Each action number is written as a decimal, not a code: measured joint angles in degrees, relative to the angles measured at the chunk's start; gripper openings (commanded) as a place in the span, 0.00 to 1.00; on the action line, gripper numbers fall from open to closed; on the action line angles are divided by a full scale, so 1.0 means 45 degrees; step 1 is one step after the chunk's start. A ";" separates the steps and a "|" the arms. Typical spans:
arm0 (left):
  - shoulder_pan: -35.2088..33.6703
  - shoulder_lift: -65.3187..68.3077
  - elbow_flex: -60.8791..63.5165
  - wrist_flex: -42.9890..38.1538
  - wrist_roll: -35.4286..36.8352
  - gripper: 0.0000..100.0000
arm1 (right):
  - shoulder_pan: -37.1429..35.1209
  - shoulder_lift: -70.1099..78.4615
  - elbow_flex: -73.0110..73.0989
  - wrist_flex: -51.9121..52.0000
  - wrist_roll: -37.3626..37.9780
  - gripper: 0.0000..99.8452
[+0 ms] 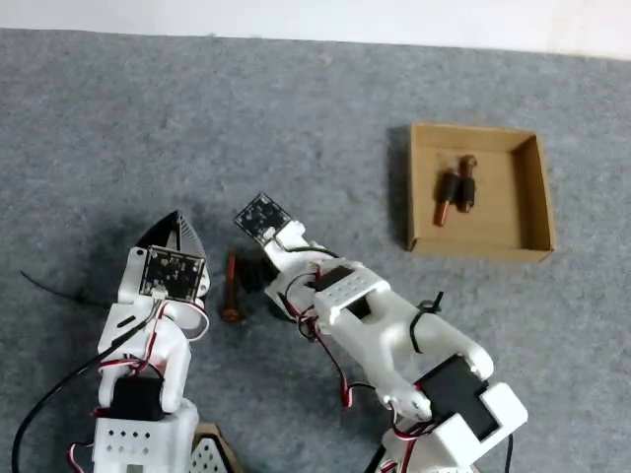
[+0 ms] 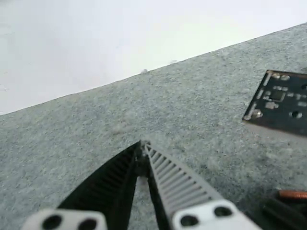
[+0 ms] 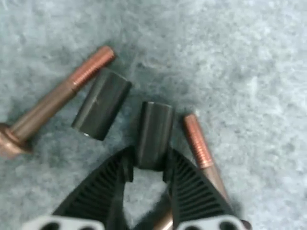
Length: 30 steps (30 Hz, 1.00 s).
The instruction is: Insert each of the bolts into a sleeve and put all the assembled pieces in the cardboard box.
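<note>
The right gripper (image 3: 148, 162) sits low over the grey felt-covered table (image 1: 118, 118). Its fingers (image 3: 106, 186) are closed against the near end of a short black cylindrical sleeve (image 3: 154, 128), which lies on the table. Just beside this sleeve lies a slim copper-coloured bolt (image 3: 197, 143), whose shank passes under one finger. A second black sleeve (image 3: 101, 104) lies near the gripped one but apart from it, touching the threaded end of a second copper bolt (image 3: 45, 110) with a flanged head. The left gripper (image 2: 142, 154) is above bare table beside these parts, its fingers pressed tip to tip and holding nothing. The shallow brown cardboard box (image 1: 498, 212) stands well apart from both grippers. It contains two assembled bolt-and-sleeve pieces (image 1: 454, 192) lying side by side.
</note>
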 measured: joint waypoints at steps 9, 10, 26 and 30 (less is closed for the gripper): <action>0.0000 0.0000 0.0000 0.0000 0.0000 0.00 | 0.0156 -0.0625 0.0215 0.0176 0.0020 0.01; 0.0000 0.0000 0.0000 0.0000 0.0000 0.00 | 0.0176 -0.0957 0.0234 0.0313 0.0039 0.01; 0.0000 0.0000 0.0000 0.0000 0.0000 0.00 | 0.0742 -0.9475 0.4650 0.1035 0.0039 0.01; 0.0000 0.0000 0.0000 0.0000 0.0000 0.00 | 0.1621 -1.0198 0.4767 0.3692 0.0039 0.01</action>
